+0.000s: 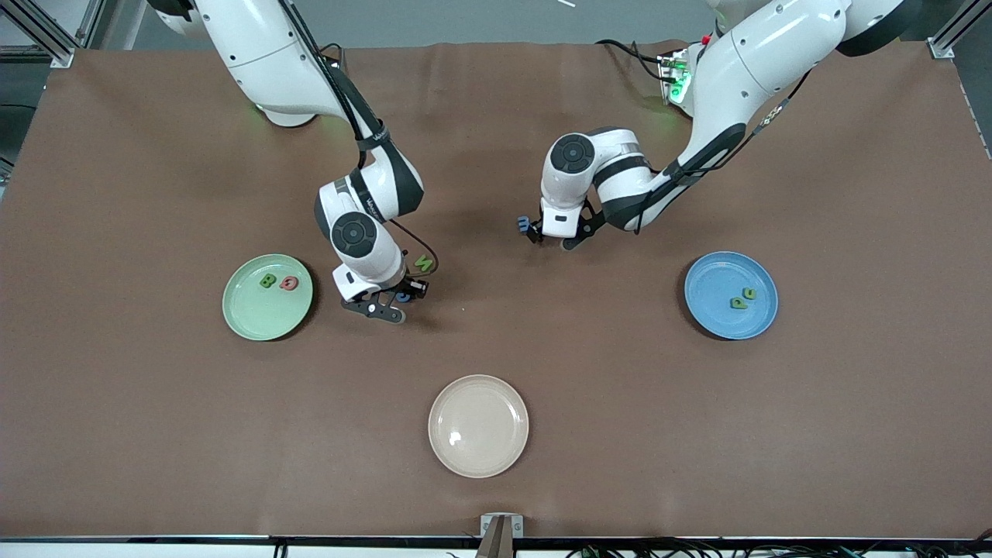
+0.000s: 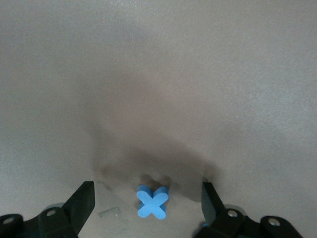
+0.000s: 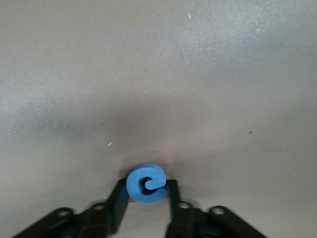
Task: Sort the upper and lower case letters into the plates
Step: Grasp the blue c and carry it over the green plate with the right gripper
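Between the pale green plate [image 1: 267,297] and the blue plate [image 1: 731,294], both grippers low at the tabletop

Right gripper [image 3: 147,198] pinches a blue round letter [image 3: 146,184] between its fingers (beside the green plate); left gripper [image 2: 148,201], fingers spread wide, straddles a blue x-shaped letter [image 2: 152,202] lying flat on the brown table [image 1: 496,465], untouched

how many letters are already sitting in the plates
4. Two in the green plate: a green letter and a pink-red letter beside it. Two green letters lie in the blue plate. The beige plate holds none.
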Controlling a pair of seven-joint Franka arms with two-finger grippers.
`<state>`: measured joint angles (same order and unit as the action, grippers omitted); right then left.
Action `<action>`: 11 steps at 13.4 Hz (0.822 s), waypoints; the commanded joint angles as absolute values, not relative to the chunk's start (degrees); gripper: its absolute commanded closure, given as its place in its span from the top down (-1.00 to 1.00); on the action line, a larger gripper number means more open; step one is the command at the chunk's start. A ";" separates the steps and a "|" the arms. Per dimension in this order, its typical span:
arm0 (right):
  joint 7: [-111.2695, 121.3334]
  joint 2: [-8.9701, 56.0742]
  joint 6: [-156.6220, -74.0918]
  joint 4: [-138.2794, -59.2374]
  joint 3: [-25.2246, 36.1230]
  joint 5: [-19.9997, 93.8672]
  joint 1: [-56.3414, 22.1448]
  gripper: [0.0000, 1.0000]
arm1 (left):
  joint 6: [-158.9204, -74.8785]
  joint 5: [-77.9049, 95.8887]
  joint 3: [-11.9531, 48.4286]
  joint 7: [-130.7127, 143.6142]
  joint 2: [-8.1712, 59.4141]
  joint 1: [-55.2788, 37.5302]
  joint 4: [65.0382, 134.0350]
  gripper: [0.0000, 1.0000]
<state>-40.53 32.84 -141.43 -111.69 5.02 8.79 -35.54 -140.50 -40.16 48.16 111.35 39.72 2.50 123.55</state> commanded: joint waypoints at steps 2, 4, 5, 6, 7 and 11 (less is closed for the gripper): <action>-40.96 32.52 -141.59 -112.59 5.36 7.73 -35.34 -0.99 | -141.59 -41.48 48.08 113.64 39.29 1.68 124.19 0.39; -39.82 30.86 -139.33 -112.41 5.36 7.73 -33.50 -0.99 | -141.59 -41.48 48.16 114.61 39.29 1.32 124.19 0.26; -37.81 29.28 -135.48 -111.37 5.36 7.56 -31.49 -0.99 | -141.59 -41.48 48.16 114.70 39.29 1.32 124.19 0.14; -34.40 27.70 -131.26 -110.75 5.36 7.56 -29.64 -0.99 | -141.68 -41.48 48.25 114.70 39.37 1.06 124.19 0.06; -30.28 25.86 -127.83 -110.48 5.36 7.56 -27.18 -0.99 | -141.68 -41.48 48.25 114.70 39.72 0.97 124.19 0.02; -7.08 22.77 -124.45 -112.06 5.36 6.60 -14.36 -0.99 | -141.68 -41.48 48.16 114.61 39.90 0.97 124.10 -0.50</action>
